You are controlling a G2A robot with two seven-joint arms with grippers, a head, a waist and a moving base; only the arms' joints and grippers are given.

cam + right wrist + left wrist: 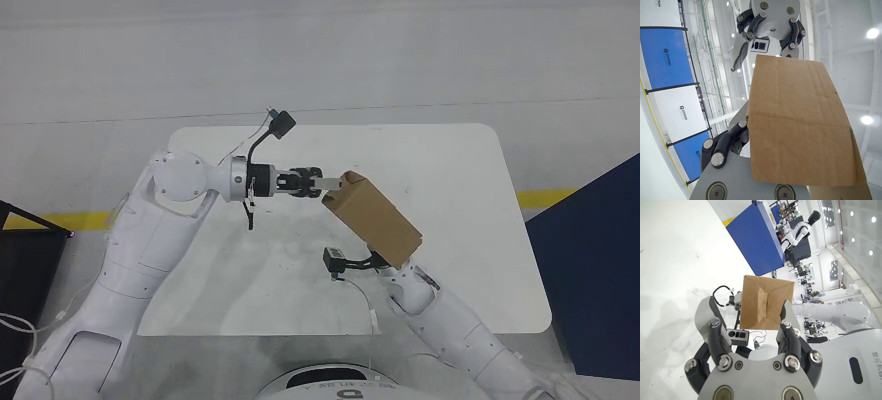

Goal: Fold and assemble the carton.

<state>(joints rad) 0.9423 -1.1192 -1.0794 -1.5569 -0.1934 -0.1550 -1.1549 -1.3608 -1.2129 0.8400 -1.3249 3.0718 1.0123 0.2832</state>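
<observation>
Fingers (704,315) of the left gripper (325,182) spread by the carton (372,217); right gripper (380,263) clamps it.

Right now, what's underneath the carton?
The right wrist camera sticks out from beneath the carton, which the right gripper holds above the white table. The gripper's far finger and the table patch directly below are covered.
</observation>
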